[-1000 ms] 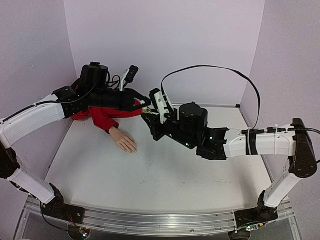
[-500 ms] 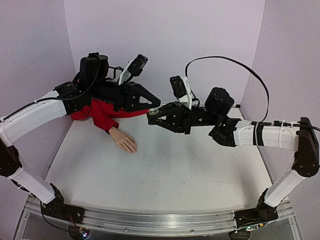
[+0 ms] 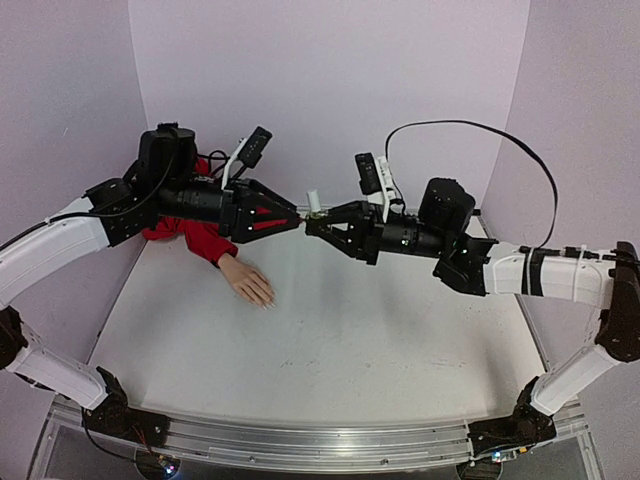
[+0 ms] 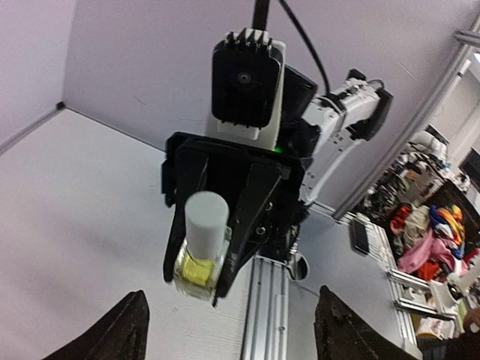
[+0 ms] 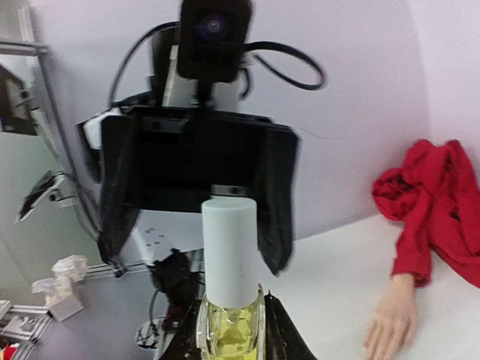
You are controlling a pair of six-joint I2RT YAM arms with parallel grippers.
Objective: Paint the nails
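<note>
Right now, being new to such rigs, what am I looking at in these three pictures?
Two robot arms stand at the near edge of a table. One picture looks down from above and behind; the others come from cameras on each wrist. The right end effector holds a small yellowish bottle with a white cap in mid-air. The left end effector faces it, open and empty. A mannequin hand in a red sleeve lies on the table.
</note>
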